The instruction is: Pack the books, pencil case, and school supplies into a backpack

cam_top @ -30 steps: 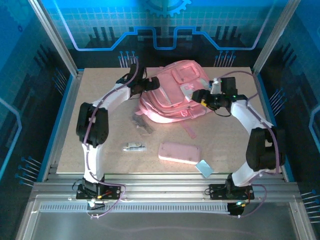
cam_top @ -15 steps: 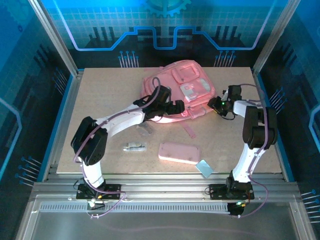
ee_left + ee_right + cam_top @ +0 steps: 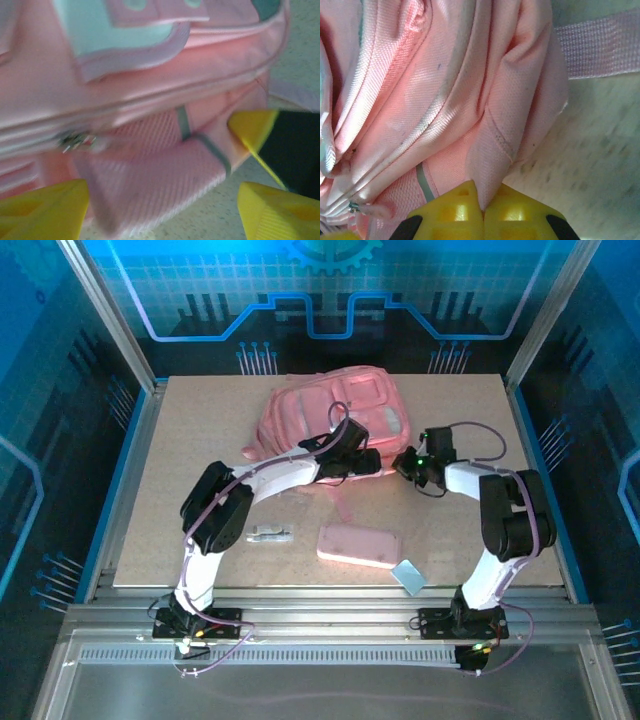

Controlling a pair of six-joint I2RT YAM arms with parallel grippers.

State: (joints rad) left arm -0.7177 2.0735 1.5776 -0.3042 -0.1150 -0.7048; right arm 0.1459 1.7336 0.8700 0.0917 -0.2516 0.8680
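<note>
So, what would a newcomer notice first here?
The big pink backpack lies at the far middle of the table. At its near edge the right hand pinches its fabric, and the left hand is open close by. A pink pencil case lies nearer the front.

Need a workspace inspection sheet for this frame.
Surface: speckled beige board.
Job's things: pink backpack at back centre; pencil case, pen and blue card loose near the front.
Clutter: nothing seen.
Grippers: left gripper open astride the backpack's lower edge; right gripper shut on a backpack fold.
Cables: purple cables along both arms, one looped above the right.
Surroundings: metal frame, blue panels.
</note>
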